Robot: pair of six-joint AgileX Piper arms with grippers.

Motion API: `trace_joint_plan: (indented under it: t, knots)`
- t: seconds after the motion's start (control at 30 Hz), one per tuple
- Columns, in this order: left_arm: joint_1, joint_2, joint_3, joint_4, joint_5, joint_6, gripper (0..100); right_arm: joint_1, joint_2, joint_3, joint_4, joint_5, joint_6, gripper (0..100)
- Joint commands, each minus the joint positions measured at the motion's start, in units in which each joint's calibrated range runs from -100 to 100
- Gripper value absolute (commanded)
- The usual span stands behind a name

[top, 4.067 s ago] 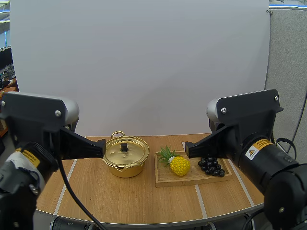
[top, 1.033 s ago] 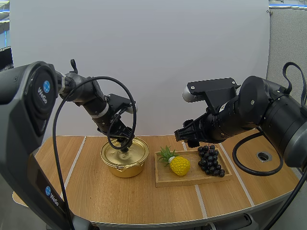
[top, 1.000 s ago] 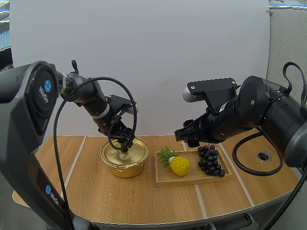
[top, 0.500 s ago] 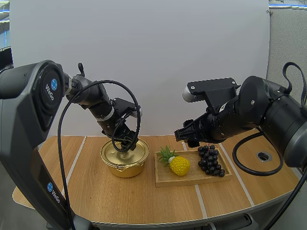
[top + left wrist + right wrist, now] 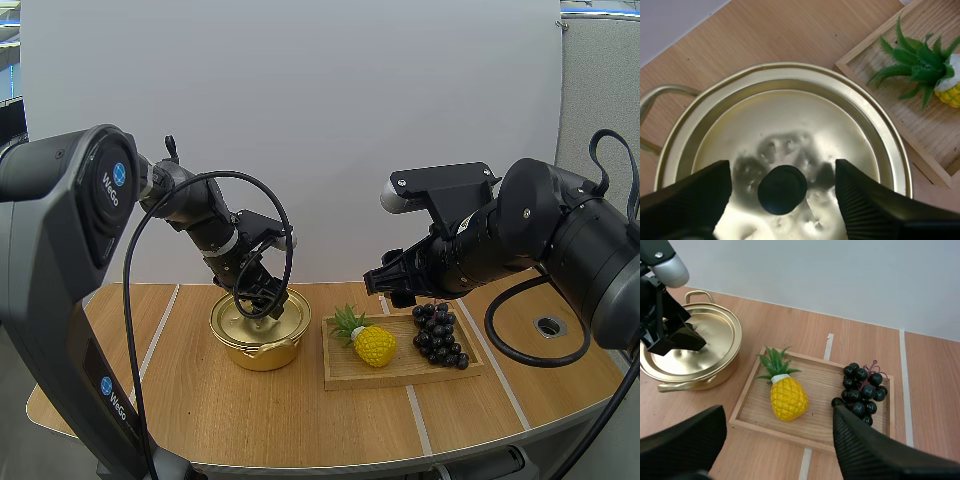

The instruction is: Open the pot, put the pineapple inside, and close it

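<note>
The lid (image 5: 805, 112) covers the pot (image 5: 262, 353); grapes (image 5: 862, 390) lie near the pineapple (image 5: 788, 399).

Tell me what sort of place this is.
Probably a robot manipulation test bench: a pale wooden table marked with pale lines, a plain white backdrop board behind it, and staged props, a shiny gold lidded pot beside a yellow pineapple on a shallow wooden tray.

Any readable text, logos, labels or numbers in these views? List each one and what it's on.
"WeGo": white letters beside a round blue logo, on the upper housing of the left arm.
"WeGo": again with a round blue logo, lower down on the same arm.
No lettering can be made out on the pot, pineapple, grapes, wooden tray or right arm.
</note>
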Motion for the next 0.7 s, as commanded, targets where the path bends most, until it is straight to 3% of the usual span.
trace_joint_plan:
  t: [0.0,0.07,0.1,0.13,0.43,0.67]
  knots:
    - [-0.18,-0.1,-0.6,0.0,1.1,0.0,44,-0.2,-0.1,-0.5,0.4,0.3,-0.3,100]
    - [-0.18,-0.1,-0.6,0.0,1.3,-0.1,16,-0.2,-0.1,-0.5,0.4,0.3,-0.3,100]
    - [-0.18,-0.1,-0.6,0.0,1.3,-0.2,5,-0.2,-0.1,-0.5,0.4,0.3,-0.3,100]
    - [-0.18,-0.1,-0.6,0.0,1.3,-0.3,0,-0.2,-0.1,-0.5,0.4,0.3,-0.3,100]
    - [-0.18,-2.4,-2.7,0.0,4.4,-2.0,0,-0.2,-0.1,-0.5,0.4,0.3,-0.3,100]
    - [-0.18,-12.5,-11.5,0.0,8.9,-3.5,0,-0.2,-0.1,-0.5,0.4,0.3,-0.3,100]
